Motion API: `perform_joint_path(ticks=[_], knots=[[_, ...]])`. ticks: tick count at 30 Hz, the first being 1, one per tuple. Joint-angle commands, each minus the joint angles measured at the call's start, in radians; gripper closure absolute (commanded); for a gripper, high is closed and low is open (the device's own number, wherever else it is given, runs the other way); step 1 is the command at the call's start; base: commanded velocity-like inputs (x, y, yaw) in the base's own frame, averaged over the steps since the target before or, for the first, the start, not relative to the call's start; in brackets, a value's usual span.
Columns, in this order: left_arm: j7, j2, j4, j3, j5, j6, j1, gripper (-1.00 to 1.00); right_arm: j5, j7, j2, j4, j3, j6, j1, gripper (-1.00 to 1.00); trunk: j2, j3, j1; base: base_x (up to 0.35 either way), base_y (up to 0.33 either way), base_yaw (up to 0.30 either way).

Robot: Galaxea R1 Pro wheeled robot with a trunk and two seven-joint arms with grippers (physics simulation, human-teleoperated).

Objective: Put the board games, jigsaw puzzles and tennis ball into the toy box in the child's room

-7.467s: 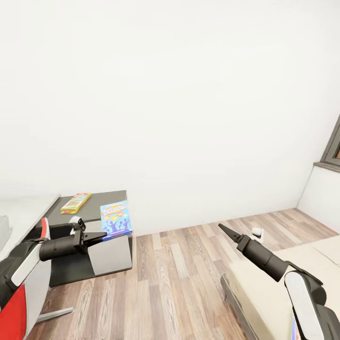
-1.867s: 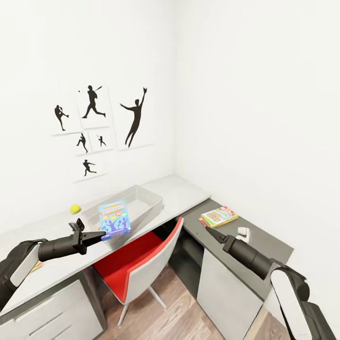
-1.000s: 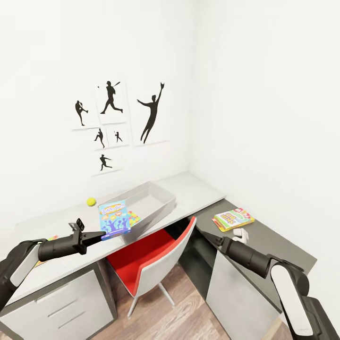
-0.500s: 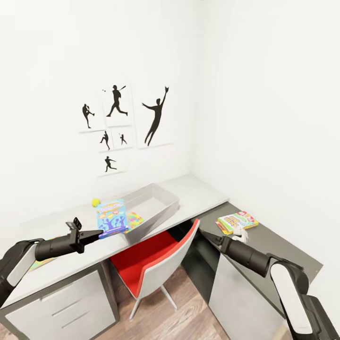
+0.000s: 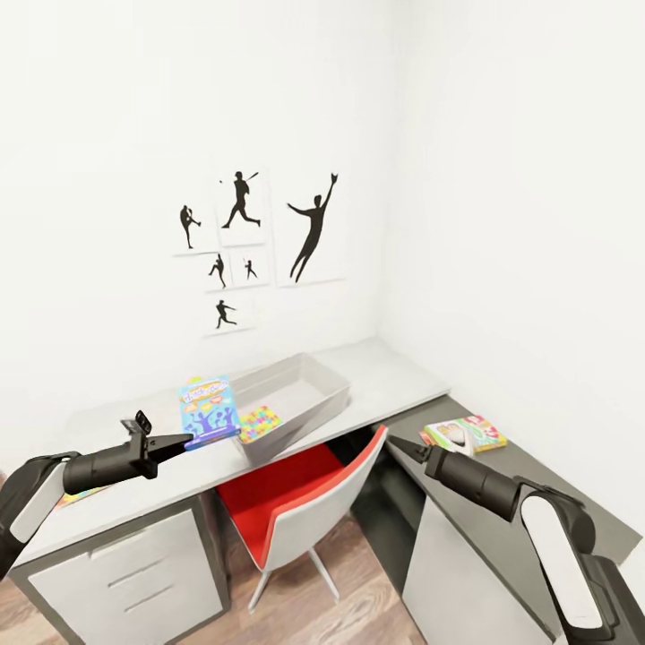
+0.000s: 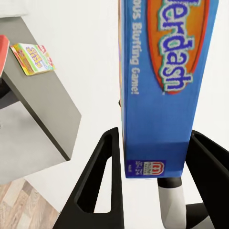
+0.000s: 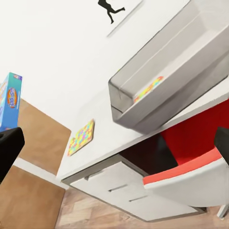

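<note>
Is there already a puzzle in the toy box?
Yes, a multicoloured puzzle lies on the floor of the toy box.

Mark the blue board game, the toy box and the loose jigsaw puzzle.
blue board game (image 5: 209, 409), head view, cover centre.
toy box (image 5: 315, 420), head view, front wall.
jigsaw puzzle (image 7: 81, 137), right wrist view, slab centre.

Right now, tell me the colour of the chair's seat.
Red, on the chair, with a white edge; clearest in the head view.
</note>
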Motion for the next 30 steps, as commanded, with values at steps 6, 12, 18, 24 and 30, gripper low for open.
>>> perform_joint_path(ticks=[6,12,18,24,30], knots=[[-0.003,0.002,0.001,-0.003,0.003,0.008,-0.002,1.00,0.002,0.004,0.001,0.000,0.003,0.005,0.000,-1.00,-0.002,0.006,0.001,0.149,-0.056,0.181],[-0.004,0.002,0.001,-0.003,0.003,0.008,-0.002,1.00,0.002,0.004,0.002,0.000,0.005,0.003,0.000,-1.00,-0.002,0.015,0.001,0.184,-0.005,0.184],[-0.005,0.001,0.001,-0.003,0.003,0.008,-0.002,1.00,0.003,0.004,0.000,0.000,0.006,0.004,0.000,-1.00,-0.002,0.023,0.001,0.224,-0.001,0.189],[-0.005,0.001,0.001,-0.002,0.004,0.008,-0.002,1.00,0.003,0.004,0.000,0.000,0.006,0.003,0.000,-1.00,-0.002,0.032,0.001,0.162,0.000,0.190],[-0.004,0.001,0.001,-0.003,0.003,0.008,-0.001,1.00,0.003,0.004,-0.001,0.000,0.006,0.003,0.000,-1.00,-0.002,0.040,0.001,0.016,0.000,0.190]])
